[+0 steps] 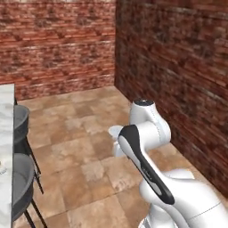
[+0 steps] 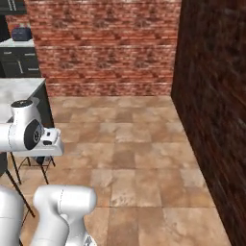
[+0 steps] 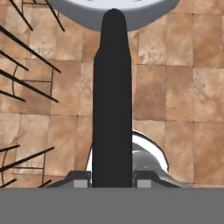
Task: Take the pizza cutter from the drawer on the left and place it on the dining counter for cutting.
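Clearly, through the hand view I saw the gripper clamped on the pizza cutter: its long black handle ran up the middle of that view from between the two finger tips, and the pale grey-white wheel showed as a curved disc at the top edge, cut off by the frame. The jaws stood narrow, one on each side of the handle, so I counted the tool as held. Below the cutter lay the brown tiled floor, and thin black stool legs crossed the left side of that view.

From the left base view I watched the white arm folded in the lower right, over the tiles, with the brick walls meeting at a corner behind it. I could not make out the hand itself there. Along the left edge ran a strip of the dining counter, white marble with grey veins, and two grey round-seated stools stood tucked just beside it, one behind the other.

In the right base view the counter's corner showed at the left, on black cabinets, with the arm's upper joint in front of it. Farther back at the top left I noted dark cabinets and a small dark appliance on their top; I could not tell what it was.
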